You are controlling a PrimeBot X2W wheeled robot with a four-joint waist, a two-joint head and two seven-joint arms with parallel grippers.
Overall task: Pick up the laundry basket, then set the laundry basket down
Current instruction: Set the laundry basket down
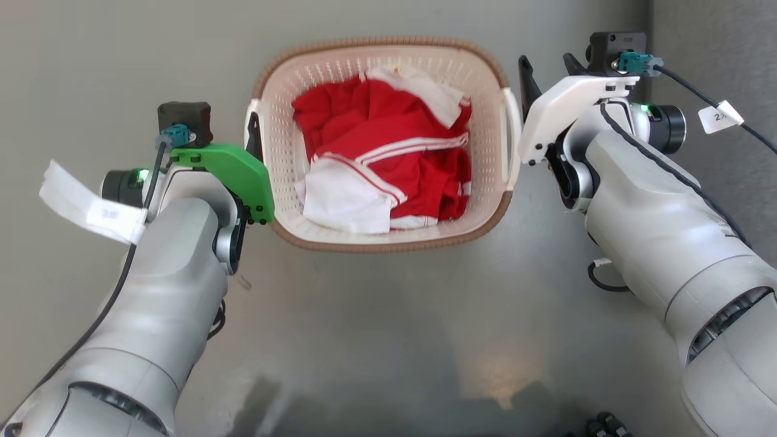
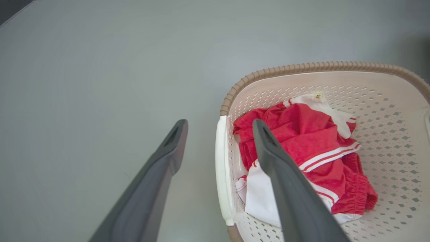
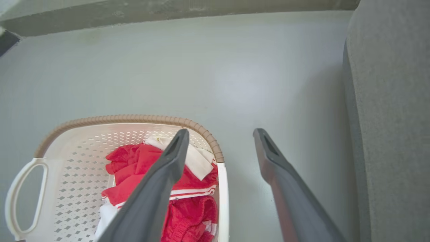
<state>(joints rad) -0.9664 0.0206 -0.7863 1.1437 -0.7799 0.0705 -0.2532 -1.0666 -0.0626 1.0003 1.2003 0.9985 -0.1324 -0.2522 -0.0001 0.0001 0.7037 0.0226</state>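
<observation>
The laundry basket [image 1: 285, 158] sits on the grey floor [image 1: 388, 315] between the robot's 2 arms, its brown rim facing up and a crumpled heap of red-and-white garments [image 1: 388, 158] filling the bottom. The left gripper [image 2: 219, 126] is spread wide, grasping nothing. In the left wrist view its 2 dark fingers bracket the white left handle [image 2: 221, 168], 1 outside the basket and 1 over the clothes. The right gripper [image 3: 221, 132] is likewise spread and empty. In its own view 1 finger hangs over the garments and the other over bare floor, with the right handle [image 3: 223, 201] between them. A grey fabric-covered surface [image 3: 386, 134] stands close on the right. Whether either set of fingers has dropped to handle height cannot be told from these views. The pickup appears not yet begun, and several things could go wrong from here. If 1 gripper closes before or higher than the other, the basket is likely to tip and spill its load. An inner finger could pinch cloth rather than plastic. The narrow, smooth handles could also slide through the fingers once the weight comes on.
</observation>
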